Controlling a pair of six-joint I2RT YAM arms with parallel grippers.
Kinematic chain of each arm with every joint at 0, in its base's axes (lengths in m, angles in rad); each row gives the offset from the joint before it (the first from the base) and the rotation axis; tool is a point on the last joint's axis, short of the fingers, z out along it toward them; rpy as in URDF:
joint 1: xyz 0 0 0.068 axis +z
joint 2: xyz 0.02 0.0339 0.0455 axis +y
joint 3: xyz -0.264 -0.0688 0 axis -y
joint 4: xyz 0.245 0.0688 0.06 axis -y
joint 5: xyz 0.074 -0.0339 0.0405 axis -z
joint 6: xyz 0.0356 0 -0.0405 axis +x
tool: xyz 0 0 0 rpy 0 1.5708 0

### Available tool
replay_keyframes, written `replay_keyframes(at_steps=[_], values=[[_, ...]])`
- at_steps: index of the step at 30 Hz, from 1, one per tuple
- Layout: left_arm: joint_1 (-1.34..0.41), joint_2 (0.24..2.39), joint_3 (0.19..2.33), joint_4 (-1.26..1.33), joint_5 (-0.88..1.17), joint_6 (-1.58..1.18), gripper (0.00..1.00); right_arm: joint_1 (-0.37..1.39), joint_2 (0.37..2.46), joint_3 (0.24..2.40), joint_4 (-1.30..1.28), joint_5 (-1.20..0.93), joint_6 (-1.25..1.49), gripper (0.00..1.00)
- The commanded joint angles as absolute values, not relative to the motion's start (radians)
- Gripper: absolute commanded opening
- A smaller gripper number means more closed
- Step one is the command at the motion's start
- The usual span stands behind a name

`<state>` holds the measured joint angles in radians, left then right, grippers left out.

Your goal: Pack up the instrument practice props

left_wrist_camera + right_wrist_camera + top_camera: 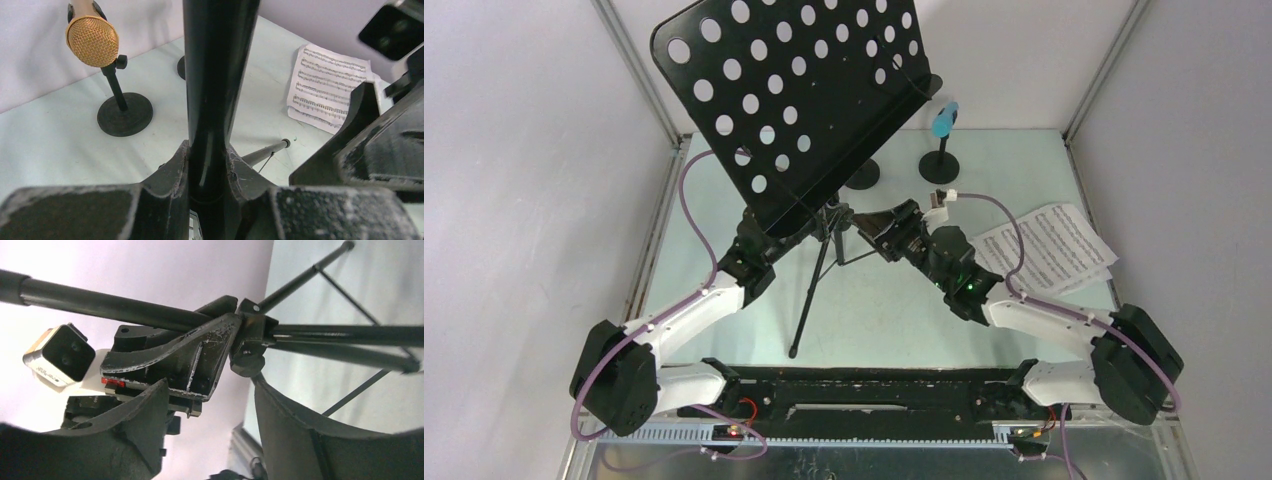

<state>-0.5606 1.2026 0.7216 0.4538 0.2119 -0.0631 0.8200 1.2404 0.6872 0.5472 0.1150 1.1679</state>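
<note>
The black music rack stands mid-table, its perforated desk [794, 90] tilted over the tripod legs [809, 300]. My left gripper [209, 150] is shut on the rack's pole [220, 75], just below the desk. My right gripper [866, 220] is open beside the tripod hub [252, 332]; its fingers hold nothing and the hub's knob [245, 365] sits just past their tips. White sheet-music pages [1044, 250] lie at the right. A light-blue microphone [942, 122] sits in a round-based holder [941, 165] at the back. The tan microphone [92, 40] sits in its own holder [124, 115].
Pale walls and metal corner posts [639, 70] close in the table on three sides. A black rail [864, 390] runs along the near edge between the arm bases. The two grippers are close together at the rack's pole.
</note>
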Motion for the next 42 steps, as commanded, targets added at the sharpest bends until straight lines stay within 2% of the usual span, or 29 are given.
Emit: replay_keyframes(at_steps=[1, 4, 10, 14, 21, 27, 31, 33, 38, 42], values=[[-0.579, 1.235, 0.709, 0.273, 0.252, -0.093, 0.01, 0.815, 1.297, 0.692, 0.658, 0.029, 1.457, 0.69], [-0.58, 1.239, 0.709, 0.272, 0.254, -0.092, 0.0, 0.813, 1.343, 0.691, 0.673, 0.012, 1.515, 0.65], [-0.58, 1.244, 0.711, 0.271, 0.254, -0.091, 0.0, 0.812, 1.386, 0.691, 0.684, -0.006, 1.537, 0.68], [-0.58, 1.247, 0.709, 0.273, 0.256, -0.089, 0.0, 0.799, 1.397, 0.691, 0.687, 0.0, 1.527, 0.64], [-0.58, 1.252, 0.709, 0.273, 0.257, -0.086, 0.0, 0.78, 1.432, 0.697, 0.721, -0.003, 1.515, 0.48], [-0.58, 1.255, 0.707, 0.275, 0.259, -0.086, 0.0, 0.779, 1.475, 0.712, 0.752, -0.031, 1.515, 0.49], [-0.58, 1.252, 0.704, 0.274, 0.26, -0.084, 0.0, 0.779, 1.476, 0.712, 0.759, -0.035, 1.501, 0.24], [-0.58, 1.252, 0.703, 0.276, 0.258, -0.085, 0.0, 0.778, 1.473, 0.712, 0.758, -0.038, 1.489, 0.15], [-0.58, 1.252, 0.701, 0.277, 0.261, -0.084, 0.0, 0.779, 1.461, 0.713, 0.746, -0.031, 1.417, 0.0], [-0.58, 1.255, 0.703, 0.277, 0.266, -0.084, 0.0, 0.77, 1.457, 0.767, 0.697, -0.066, 1.226, 0.0]])
